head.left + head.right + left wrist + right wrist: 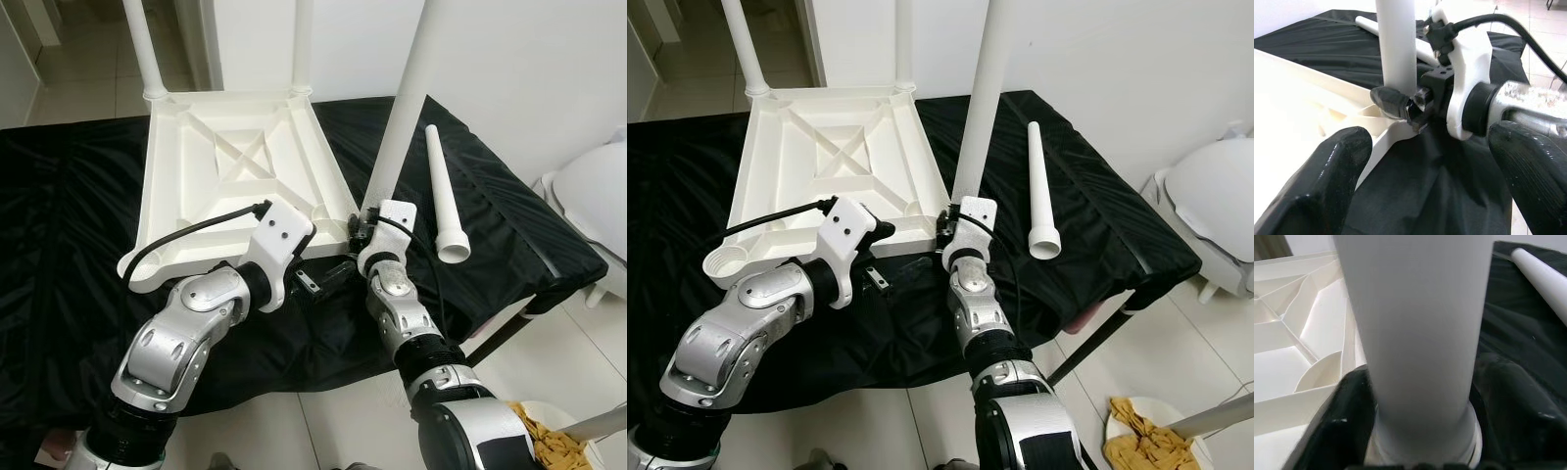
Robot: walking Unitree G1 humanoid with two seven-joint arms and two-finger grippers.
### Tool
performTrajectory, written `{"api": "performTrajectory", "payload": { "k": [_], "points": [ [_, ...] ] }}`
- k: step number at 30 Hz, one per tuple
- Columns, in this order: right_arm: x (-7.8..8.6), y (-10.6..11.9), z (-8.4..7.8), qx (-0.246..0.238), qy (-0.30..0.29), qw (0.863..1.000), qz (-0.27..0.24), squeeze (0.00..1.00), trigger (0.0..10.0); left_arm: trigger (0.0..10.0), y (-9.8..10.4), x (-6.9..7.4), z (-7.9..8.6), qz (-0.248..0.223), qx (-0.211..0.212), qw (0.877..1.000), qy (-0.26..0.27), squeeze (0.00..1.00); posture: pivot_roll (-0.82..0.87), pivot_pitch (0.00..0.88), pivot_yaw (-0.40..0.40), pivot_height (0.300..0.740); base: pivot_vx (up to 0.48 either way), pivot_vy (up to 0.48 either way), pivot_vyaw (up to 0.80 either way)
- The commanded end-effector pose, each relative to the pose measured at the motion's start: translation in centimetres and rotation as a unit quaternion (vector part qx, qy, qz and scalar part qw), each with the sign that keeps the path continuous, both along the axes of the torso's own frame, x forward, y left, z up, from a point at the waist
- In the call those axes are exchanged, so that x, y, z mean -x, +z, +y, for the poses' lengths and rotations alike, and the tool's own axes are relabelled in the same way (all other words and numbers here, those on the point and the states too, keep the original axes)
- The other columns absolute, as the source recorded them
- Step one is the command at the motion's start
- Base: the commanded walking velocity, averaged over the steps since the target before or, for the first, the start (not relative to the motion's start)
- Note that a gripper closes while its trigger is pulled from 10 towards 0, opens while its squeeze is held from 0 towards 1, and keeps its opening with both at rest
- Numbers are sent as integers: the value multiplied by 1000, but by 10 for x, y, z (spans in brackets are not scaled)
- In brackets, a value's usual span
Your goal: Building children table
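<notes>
We find the right gripper (952, 227) clenched around the base of a white table leg (978, 108), low centre in the head views; the right wrist view shows its black fingers (1349, 426) bracketing the tube just above the collar. That leg stands upright at the near right corner of the upturned white tabletop (230, 166), which lies ribbed side up on the black cloth (69, 245) in the middle of the frame.

The left gripper (312, 281) hovers just beside that same corner, lower centre, its fingers (1327, 186) spread apart and grasping nothing, pointed at the joint.

Two further legs rise from the far corners at the upper left and upper centre. The near left corner socket (725, 259) sits bare at the left edge of the tabletop. A loose spare leg (1039, 191) lies flat on the cloth to the right, well apart from the tabletop.

We judge the step in hand to be seating the third leg in its socket. Whether it is fully home cannot be told. The next move calls for a firm push or twist to seat it, then fetching the loose leg for the empty socket.
</notes>
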State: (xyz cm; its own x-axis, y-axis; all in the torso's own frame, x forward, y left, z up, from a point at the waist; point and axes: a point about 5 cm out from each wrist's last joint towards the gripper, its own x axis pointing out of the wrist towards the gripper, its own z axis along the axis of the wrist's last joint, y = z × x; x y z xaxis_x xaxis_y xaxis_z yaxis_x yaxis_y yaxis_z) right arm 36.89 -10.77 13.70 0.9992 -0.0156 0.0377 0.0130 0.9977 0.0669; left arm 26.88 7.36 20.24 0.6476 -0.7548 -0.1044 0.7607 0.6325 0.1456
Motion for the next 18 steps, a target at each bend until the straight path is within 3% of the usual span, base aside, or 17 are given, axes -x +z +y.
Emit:
{"api": "performTrajectory", "payload": {
  "k": [1,5,6,7,9,14,18],
  "points": [
    [-1,4,-5,-10,6,1000,-11,1000,10000,10000,0,-2,2,-3,-4,1000,13,0,-9,38,-35,740,0,0,0],
    [-3,7,-9,-4,38,999,-14,1000,10000,10000,0,-2,3,-2,-5,1000,13,0,-8,41,-31,740,0,0,0],
    [-3,8,-10,5,67,998,-16,0,10000,10000,0,-2,3,-2,-5,1000,14,0,-9,41,-29,740,0,0,0],
    [-3,8,-10,5,67,998,-16,0,10000,10000,0,-2,3,-2,-5,1000,14,0,-9,41,-29,740,0,0,0],
    [-3,13,-8,5,145,989,-19,0,10000,10000,0,-2,3,-2,-6,1000,13,0,-11,42,-28,740,0,0,0],
    [-4,16,-9,5,187,982,-20,0,10000,10000,1,-3,3,-3,-5,1000,14,0,-14,42,-27,740,0,0,0],
    [-4,21,-16,39,247,968,-32,0,10000,10000,1,-3,2,-3,-5,1000,13,0,-16,40,-26,740,0,0,0]
  ]
}}
